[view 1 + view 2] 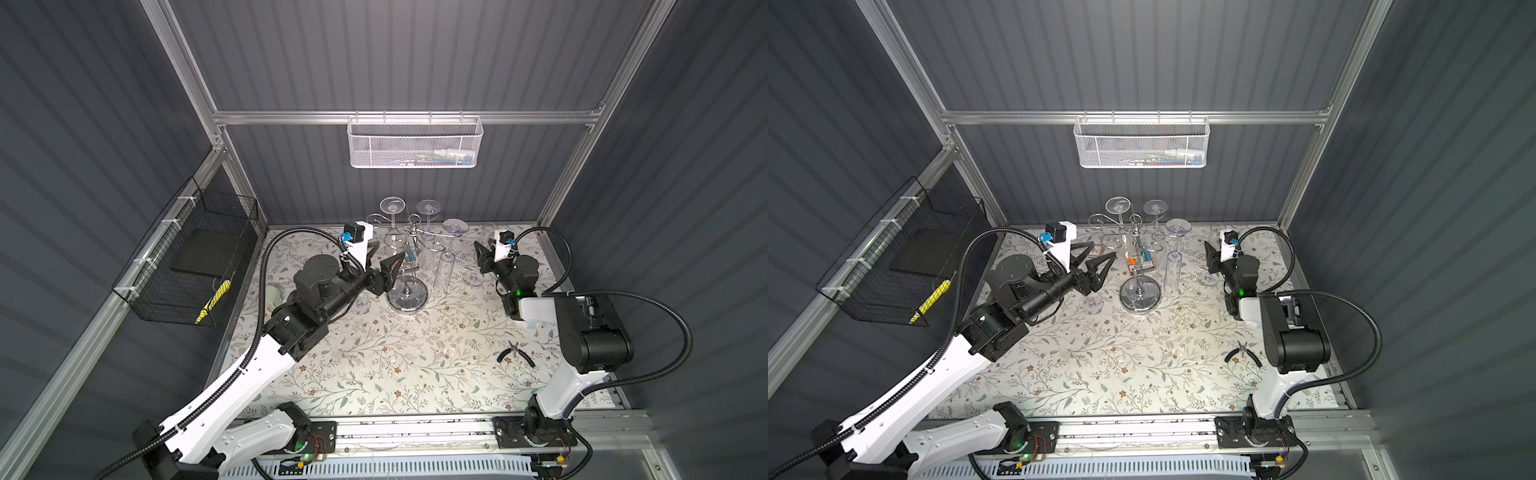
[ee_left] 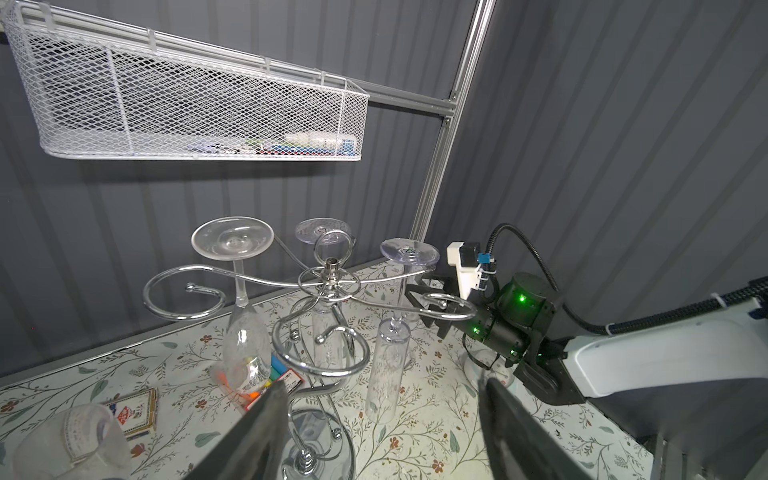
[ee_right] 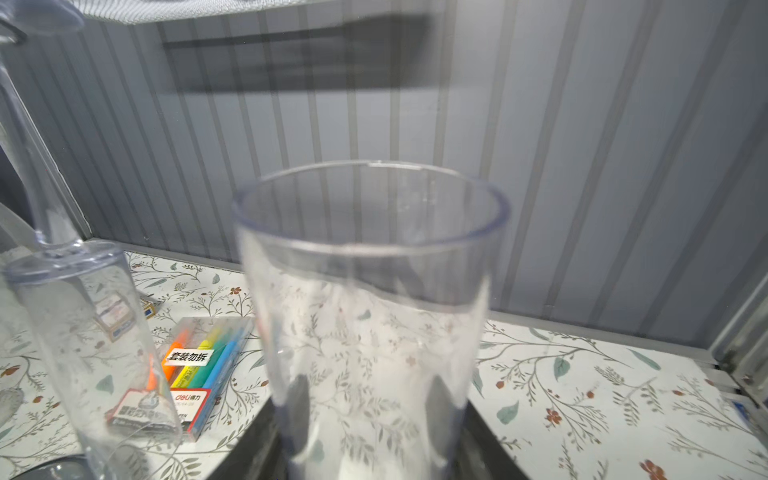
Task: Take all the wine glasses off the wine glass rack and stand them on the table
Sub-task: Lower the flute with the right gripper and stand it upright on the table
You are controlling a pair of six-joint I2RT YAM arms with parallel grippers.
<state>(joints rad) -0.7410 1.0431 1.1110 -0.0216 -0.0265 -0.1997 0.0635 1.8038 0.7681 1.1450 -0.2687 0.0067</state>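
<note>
**Upright glass (image 3: 370, 291) fills the right wrist view; left gripper (image 2: 382, 440) faces the wine glass rack (image 2: 330, 268)**

Pinched low on its bowl between the dark fingers of the right gripper (image 1: 483, 257), the upright glass stands rim-up and off the rack, on the right of the floral worktop (image 1: 374, 365). The rack stands mid-worktop toward the back wall. Three glasses hang from its scroll arms, feet up and bowls down.

The round-bowled wine glass (image 2: 245, 345) hangs on the side toward the left gripper, whose fingers are spread wide and hold nothing. In the left wrist view the bowl lies just ahead of the fingers, closer to one of them than to the middle of the gap. Its long axis is vertical, with the stem passing through the wire curl, so fingers reaching level would cross it.

The left arm is clearly the nearer. The right is occupied beyond the rack.

The next move likely calls for centring on the bowl or stem, closing, then drawing the foot out along the curl's open end. A hanging flute (image 2: 386, 365) is close by.
</note>
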